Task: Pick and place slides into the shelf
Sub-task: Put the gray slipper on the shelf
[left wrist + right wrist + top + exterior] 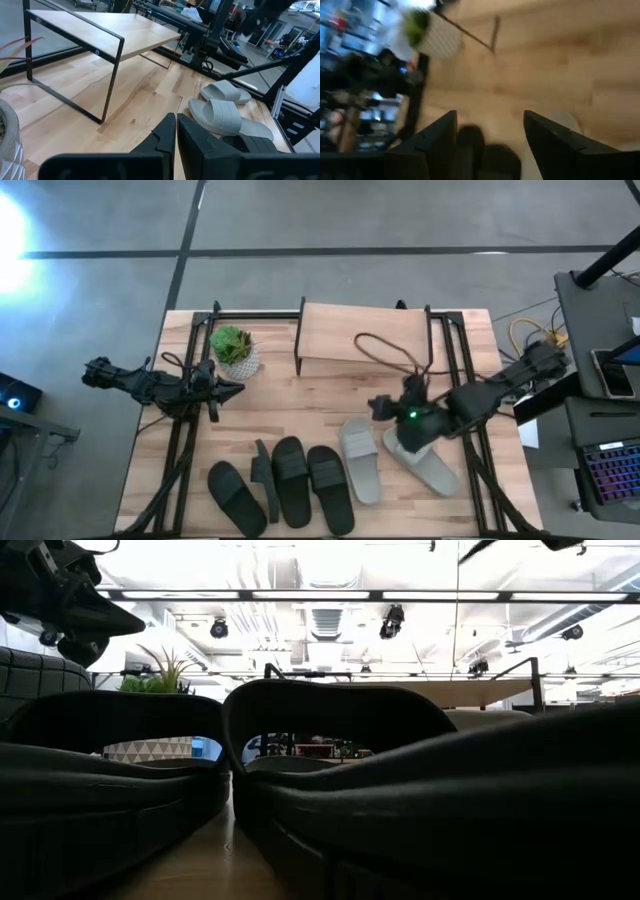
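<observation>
Two light grey slides point(360, 460) point(425, 462) lie flat on the table at the near right; they also show in the left wrist view point(220, 116). Several black slides point(290, 482) lie in a row at the near middle, one of them point(264, 480) on its edge, and they fill the low view point(330, 730). The shelf point(365, 338) stands on its black legs at the far middle. My right gripper point(385, 408) point(490, 120) is open and empty above the grey slides, pointing toward the table's left. My left gripper point(228, 391) point(175, 131) is shut and empty, above the table's left part.
A potted green plant point(233, 350) in a white pot stands at the far left, beside my left gripper. A dark cable point(385, 352) loops over the shelf top. Bare wood point(300, 410) lies between the shelf and the slides. A desk with a laptop point(610, 470) stands off the right edge.
</observation>
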`<state>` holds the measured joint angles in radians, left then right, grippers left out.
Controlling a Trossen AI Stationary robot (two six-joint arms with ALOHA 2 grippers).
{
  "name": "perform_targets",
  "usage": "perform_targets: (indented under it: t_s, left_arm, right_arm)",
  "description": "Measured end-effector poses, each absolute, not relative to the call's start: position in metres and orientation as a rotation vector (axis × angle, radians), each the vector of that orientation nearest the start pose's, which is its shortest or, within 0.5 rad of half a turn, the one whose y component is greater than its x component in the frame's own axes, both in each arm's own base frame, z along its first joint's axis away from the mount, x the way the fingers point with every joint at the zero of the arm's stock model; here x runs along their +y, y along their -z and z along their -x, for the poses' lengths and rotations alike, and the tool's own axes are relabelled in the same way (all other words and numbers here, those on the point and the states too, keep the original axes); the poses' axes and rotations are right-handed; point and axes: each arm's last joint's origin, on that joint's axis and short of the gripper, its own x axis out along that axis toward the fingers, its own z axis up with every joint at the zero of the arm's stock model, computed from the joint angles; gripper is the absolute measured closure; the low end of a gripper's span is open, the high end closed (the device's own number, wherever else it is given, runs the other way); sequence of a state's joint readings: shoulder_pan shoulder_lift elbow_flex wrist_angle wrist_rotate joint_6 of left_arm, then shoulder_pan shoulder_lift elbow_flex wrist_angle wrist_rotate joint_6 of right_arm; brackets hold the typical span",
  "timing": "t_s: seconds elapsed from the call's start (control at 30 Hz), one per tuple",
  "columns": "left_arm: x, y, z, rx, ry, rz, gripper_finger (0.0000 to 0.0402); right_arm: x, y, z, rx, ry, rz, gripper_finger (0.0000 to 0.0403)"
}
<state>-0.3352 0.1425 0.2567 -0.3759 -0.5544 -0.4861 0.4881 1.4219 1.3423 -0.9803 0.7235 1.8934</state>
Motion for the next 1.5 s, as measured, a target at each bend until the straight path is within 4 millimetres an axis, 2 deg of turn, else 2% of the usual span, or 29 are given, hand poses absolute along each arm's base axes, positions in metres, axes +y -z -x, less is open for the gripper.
perform_targets:
  t_s: [0.1,0.4,0.67,0.87,1.07,1.23,1.37,1.5]
  left_arm:
    - [-0.013,-0.205,-0.085,0.178,-0.27,0.369,0.04]
    - [-0.014,-0.206,-0.085,0.169,-0.27,0.371,0.04]
    - [-0.013,-0.219,-0.088,0.025,-0.283,0.453,0.04]
    - [-0.014,-0.232,-0.092,-0.091,-0.291,0.448,0.04]
    - [-0.015,-0.229,-0.094,-0.057,-0.292,0.423,0.04]
    - [-0.014,-0.235,-0.094,-0.117,-0.283,0.458,0.04]
    - [-0.014,-0.241,-0.093,-0.17,-0.267,0.491,0.04]
    - [-0.014,-0.245,-0.093,-0.222,-0.245,0.629,0.04]
  right_arm:
    - [0.119,-0.321,-0.258,0.386,0.886,-1.164,0.0156]
    - [0.125,-0.326,-0.263,0.432,0.849,-1.197,0.0144]
    - [0.132,-0.324,-0.274,0.477,0.747,-1.141,0.0153]
    - [0.135,-0.323,-0.283,0.527,0.7,-1.015,0.0154]
    - [0.132,-0.333,-0.279,0.544,0.679,-0.963,0.0154]
    - [0.126,-0.325,-0.262,0.698,0.828,-1.017,0.0154]
    - [0.126,-0.324,-0.258,0.703,0.866,-1.037,0.0154]
    - [0.126,-0.324,-0.258,0.706,0.859,-1.01,0.0154]
